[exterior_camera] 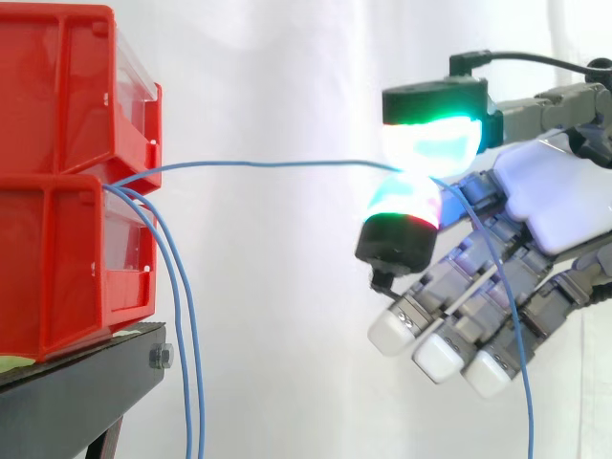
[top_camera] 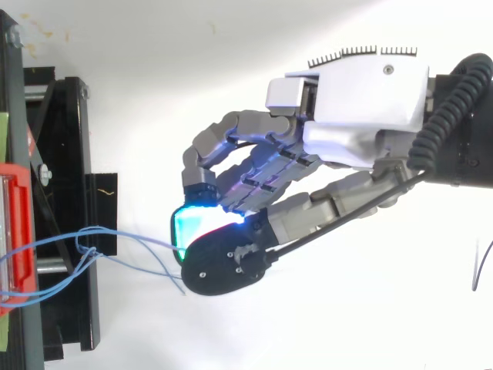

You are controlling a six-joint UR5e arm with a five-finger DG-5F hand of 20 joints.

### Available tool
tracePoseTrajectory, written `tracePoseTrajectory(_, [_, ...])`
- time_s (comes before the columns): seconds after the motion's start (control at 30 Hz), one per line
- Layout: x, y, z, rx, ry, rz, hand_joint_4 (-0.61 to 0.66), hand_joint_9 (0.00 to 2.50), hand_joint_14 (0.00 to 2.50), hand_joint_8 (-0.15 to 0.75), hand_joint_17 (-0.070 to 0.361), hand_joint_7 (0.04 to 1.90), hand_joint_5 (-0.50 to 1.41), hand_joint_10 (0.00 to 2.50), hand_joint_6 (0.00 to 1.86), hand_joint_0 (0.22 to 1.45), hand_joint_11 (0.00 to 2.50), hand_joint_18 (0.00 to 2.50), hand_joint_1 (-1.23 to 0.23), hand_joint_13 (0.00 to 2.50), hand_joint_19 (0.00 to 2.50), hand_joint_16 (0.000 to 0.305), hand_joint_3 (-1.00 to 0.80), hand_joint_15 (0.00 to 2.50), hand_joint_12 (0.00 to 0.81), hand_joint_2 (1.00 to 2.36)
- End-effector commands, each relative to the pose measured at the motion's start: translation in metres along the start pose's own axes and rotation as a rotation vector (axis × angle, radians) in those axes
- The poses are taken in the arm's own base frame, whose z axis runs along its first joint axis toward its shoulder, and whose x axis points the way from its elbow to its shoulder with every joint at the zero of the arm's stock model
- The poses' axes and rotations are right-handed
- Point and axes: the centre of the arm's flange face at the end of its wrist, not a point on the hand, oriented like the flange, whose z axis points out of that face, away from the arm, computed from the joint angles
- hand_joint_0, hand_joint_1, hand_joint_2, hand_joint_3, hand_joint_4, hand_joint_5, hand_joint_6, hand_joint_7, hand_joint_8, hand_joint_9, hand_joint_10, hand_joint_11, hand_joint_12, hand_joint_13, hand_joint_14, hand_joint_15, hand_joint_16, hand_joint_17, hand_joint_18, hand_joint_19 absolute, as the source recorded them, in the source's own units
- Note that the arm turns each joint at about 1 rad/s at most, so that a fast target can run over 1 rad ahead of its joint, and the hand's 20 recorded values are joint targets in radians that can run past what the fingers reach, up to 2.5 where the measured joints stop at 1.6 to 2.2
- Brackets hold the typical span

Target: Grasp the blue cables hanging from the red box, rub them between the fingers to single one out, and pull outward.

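Observation:
Two red bins (exterior_camera: 57, 182) are stacked on a black stand (exterior_camera: 86, 378) at the left. Thin blue cables (exterior_camera: 177, 316) come out between the bins; two hang straight down beside the stand. One blue cable (exterior_camera: 268, 163) runs almost level to the right, away from the others. My hand (exterior_camera: 555, 206) is to the right of the bins and pinches that cable between two glowing green-and-white fingertips (exterior_camera: 430, 143). Past the pinch, the cable's free end droops down in front of the other fingers. From above, the hand (top_camera: 362, 123) holds the cable (top_camera: 131, 235) right of the stand.
A white curtain (exterior_camera: 287, 76) hangs behind the work. In the top view the black stand (top_camera: 62, 223) runs along the left edge with the red bin (top_camera: 15, 231) on it. Open space lies between the bins and the hand.

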Motion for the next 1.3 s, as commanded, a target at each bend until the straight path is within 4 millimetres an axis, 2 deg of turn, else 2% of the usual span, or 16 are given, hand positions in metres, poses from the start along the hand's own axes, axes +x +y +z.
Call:
tracePoseTrajectory(0.0, [0.0017,0.0031,0.0022,-0.028,0.006,0.006,-0.23,0.65,0.01,0.293,0.136,1.28,-0.09,0.00,0.92,0.60,0.07,0.59,-0.85,0.61,0.25,0.061,0.11,0.32,0.457,1.18])
tracePoseTrajectory(1.27, [0.0018,0.0048,0.0060,-0.058,0.011,0.014,-0.22,0.70,0.01,0.309,0.140,1.29,-0.09,0.00,0.92,0.59,0.11,0.62,-0.85,0.63,0.29,0.062,0.09,0.35,0.470,1.22])
